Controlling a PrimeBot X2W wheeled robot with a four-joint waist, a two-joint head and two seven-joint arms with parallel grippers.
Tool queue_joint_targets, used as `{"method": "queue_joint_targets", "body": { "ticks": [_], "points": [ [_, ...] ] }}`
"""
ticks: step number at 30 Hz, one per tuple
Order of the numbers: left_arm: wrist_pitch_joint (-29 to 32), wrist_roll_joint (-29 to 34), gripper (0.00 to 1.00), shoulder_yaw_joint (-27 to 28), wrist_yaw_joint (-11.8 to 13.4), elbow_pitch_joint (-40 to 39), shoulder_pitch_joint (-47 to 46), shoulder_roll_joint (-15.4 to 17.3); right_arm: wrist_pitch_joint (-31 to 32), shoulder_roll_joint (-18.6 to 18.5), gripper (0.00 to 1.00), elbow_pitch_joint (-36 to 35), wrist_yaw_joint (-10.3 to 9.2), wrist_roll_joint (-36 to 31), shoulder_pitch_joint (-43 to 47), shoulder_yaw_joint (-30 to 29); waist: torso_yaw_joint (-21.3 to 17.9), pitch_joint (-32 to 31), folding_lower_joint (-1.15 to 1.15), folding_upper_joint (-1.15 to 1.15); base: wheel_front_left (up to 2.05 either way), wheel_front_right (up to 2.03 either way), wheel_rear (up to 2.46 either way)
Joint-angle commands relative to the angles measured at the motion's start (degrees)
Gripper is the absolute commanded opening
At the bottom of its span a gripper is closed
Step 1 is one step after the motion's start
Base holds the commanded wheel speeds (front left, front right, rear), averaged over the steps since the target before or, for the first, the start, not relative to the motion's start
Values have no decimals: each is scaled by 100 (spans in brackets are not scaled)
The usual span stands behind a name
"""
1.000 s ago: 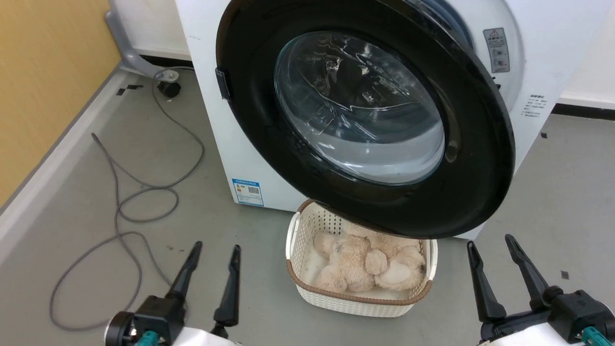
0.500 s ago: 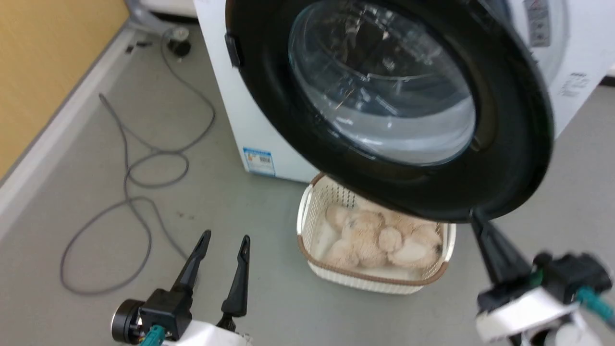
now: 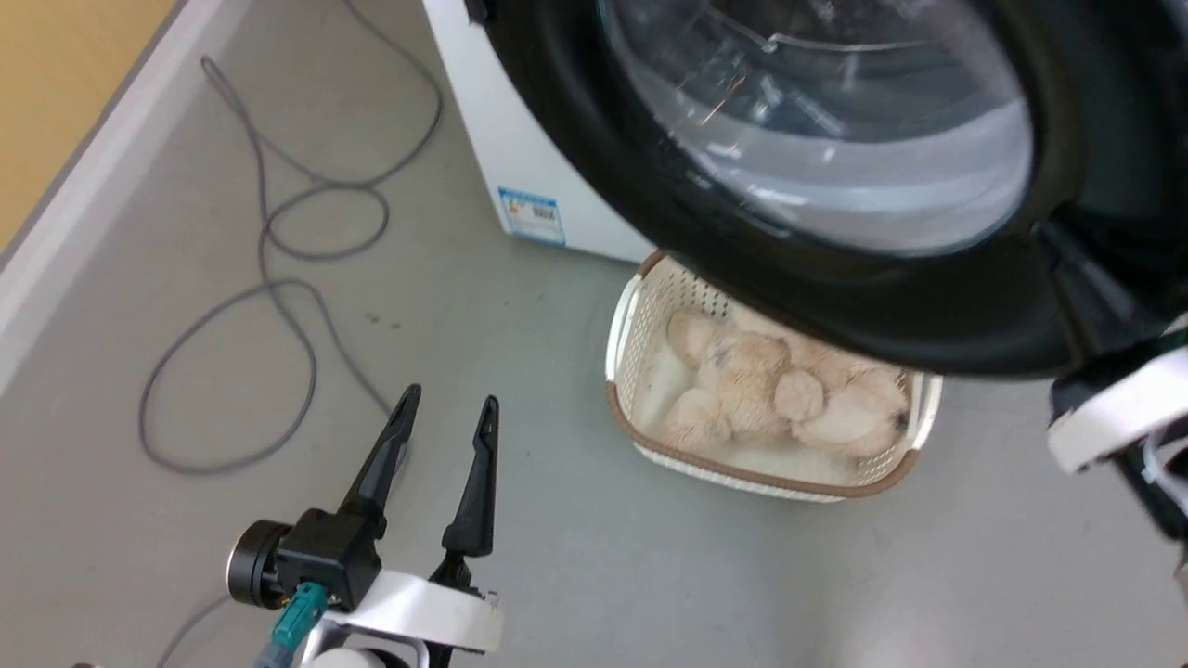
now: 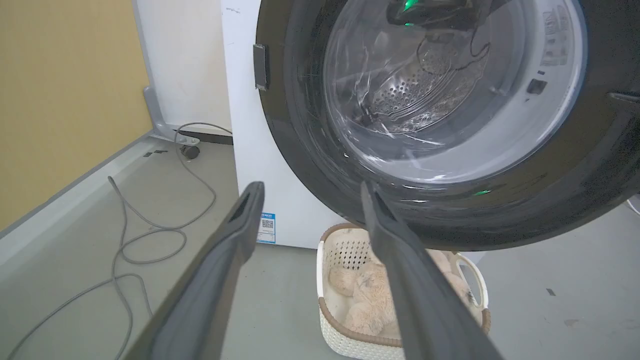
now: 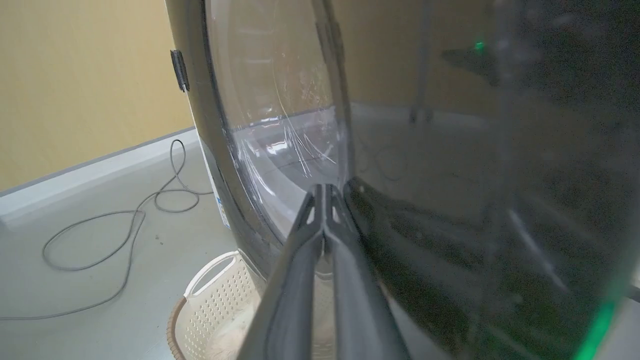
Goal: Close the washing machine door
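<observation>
The washing machine door [image 3: 835, 306] stands swung open across the top right of the head view, black rim around a bulging glass bowl [image 3: 835, 121]. The white washing machine [image 3: 520, 130] with its blue sticker [image 3: 531, 215] is behind it. My right gripper [image 3: 1049, 237] is shut, and its fingers lie against the door's lower right rim. In the right wrist view the right gripper [image 5: 325, 189] rests its tips on the door [image 5: 450, 200] near the glass edge. My left gripper [image 3: 445, 405] hangs open above the floor, left of the door. The left wrist view shows the left gripper [image 4: 310, 192], the door [image 4: 500, 220] and the steel drum [image 4: 400, 90].
A white woven basket [image 3: 640, 306] with beige plush toys [image 3: 770, 390] sits on the floor under the door. A grey cable [image 3: 269, 241] loops over the floor at the left. A yellow wall [image 3: 56, 74] with a pale skirting runs along the left.
The head camera has tipped down and moved closer, shifting the whole picture. My right gripper has moved across to the door's lower right rim and gone from open to shut.
</observation>
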Motion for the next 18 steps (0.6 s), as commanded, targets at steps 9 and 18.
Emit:
{"method": "queue_joint_targets", "body": {
  "ticks": [9, 18],
  "points": [
    [-30, 99, 100, 112, -132, -21, -268, -192, 381, -497, 0, 791, -12, 472, -1192, -300, 245, 486, 0, 0, 0, 0, 0],
    [-30, 128, 100, 145, -178, -16, -434, -273, 588, -661, 0, 1793, -12, 650, -2200, -534, 358, 713, 0, 0, 0, 0, 0]
  ]
}}
